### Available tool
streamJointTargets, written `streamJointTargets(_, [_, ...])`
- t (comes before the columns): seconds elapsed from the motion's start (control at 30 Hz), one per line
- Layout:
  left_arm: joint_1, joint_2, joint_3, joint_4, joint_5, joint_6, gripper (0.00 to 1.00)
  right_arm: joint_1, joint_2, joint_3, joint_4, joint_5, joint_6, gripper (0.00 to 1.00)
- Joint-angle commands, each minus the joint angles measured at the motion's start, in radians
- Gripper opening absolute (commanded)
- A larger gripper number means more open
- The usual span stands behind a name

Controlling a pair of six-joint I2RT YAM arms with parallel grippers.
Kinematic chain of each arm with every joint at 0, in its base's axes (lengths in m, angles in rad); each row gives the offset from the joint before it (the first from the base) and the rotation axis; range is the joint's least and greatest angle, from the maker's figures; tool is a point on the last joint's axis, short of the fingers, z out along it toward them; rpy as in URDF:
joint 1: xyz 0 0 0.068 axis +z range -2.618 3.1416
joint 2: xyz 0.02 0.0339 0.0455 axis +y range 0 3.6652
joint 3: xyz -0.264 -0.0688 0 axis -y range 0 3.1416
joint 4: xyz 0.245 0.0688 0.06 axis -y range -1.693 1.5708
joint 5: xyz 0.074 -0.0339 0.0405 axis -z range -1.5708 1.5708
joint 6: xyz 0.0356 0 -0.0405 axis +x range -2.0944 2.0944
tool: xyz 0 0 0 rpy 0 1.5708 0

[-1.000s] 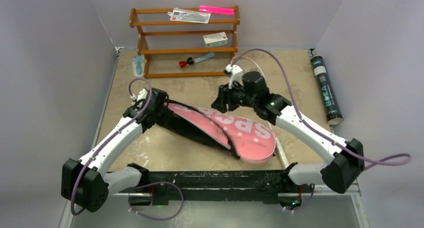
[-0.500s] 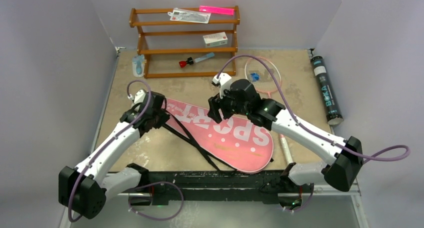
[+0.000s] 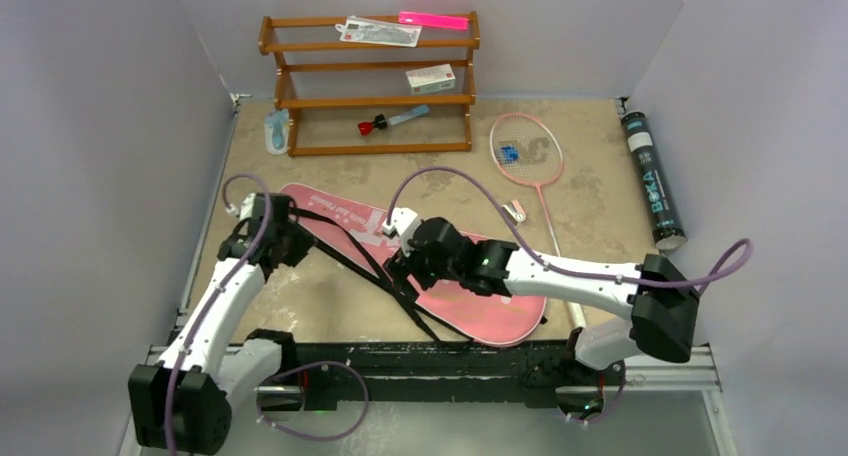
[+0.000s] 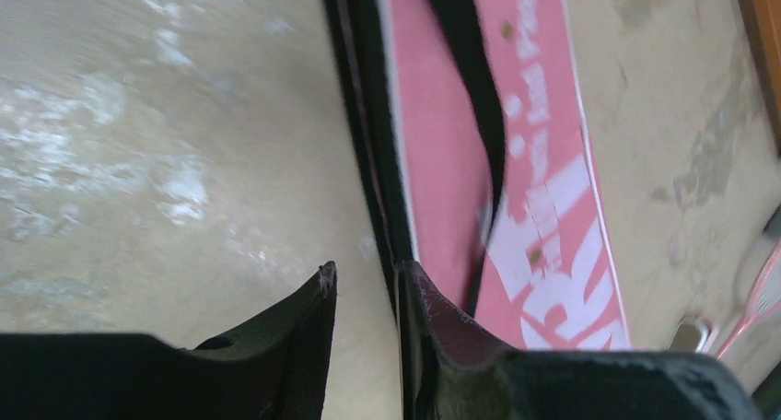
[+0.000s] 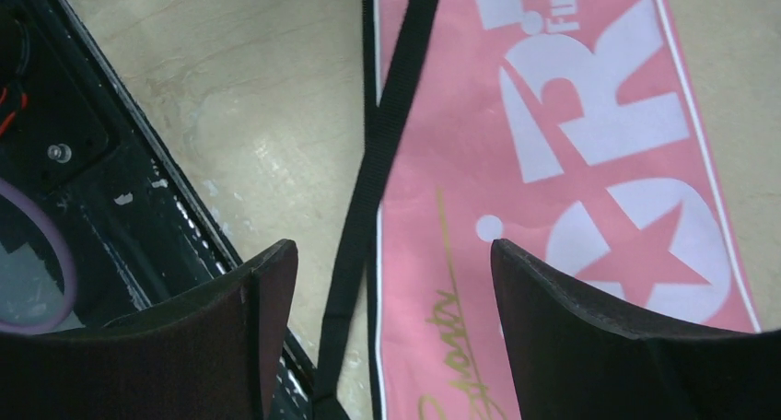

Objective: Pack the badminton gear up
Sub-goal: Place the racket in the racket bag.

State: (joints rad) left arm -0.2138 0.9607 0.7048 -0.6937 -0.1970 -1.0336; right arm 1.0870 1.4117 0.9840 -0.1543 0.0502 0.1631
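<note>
Left hand (image 4: 367, 271), fingers slightly apart and holding nothing, sits beside the black edge of the pink bag (image 4: 442, 162) stretching ahead of it on the desk (image 4: 138, 116). Right hand (image 5: 391, 247) gapes wide and empty over the bag's black strap (image 5: 387, 134)

The bag (image 3: 500, 311) is pink with big white letters and a black strap (image 5: 387, 134). The racket (image 3: 527, 148) has a pink frame. The tube (image 3: 650, 181) is black.
</note>
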Motion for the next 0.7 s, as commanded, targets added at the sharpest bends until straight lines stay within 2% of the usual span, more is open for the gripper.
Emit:
streamJointTargets(0.0, [0.255, 0.006, -0.058, 0.069, 0.254, 0.083, 0.27, 0.076, 0.049, -0.017, 0.15, 0.135, -0.024, 0.78])
streamJointTargets(0.13, [0.293, 0.004, -0.034, 0.044, 0.228, 0.072, 0.26, 0.131, 0.149, 0.032, 0.16, 0.227, -0.04, 0.75])
streamJointTargets(0.27, [0.298, -0.008, -0.022, 0.033, 0.207, 0.076, 0.27, 0.174, 0.283, 0.123, 0.074, 0.352, -0.037, 0.75])
streamJointTargets(0.53, [0.303, -0.01, -0.014, 0.026, 0.2, 0.074, 0.27, 0.191, 0.457, 0.201, 0.011, 0.487, 0.024, 0.78])
streamJointTargets(0.6, [0.305, -0.011, -0.012, 0.027, 0.199, 0.077, 0.27, 0.191, 0.484, 0.208, -0.005, 0.52, 0.034, 0.75])
streamJointTargets(0.67, [0.307, -0.014, -0.011, 0.033, 0.199, 0.081, 0.27, 0.191, 0.5, 0.214, -0.016, 0.539, 0.031, 0.65])
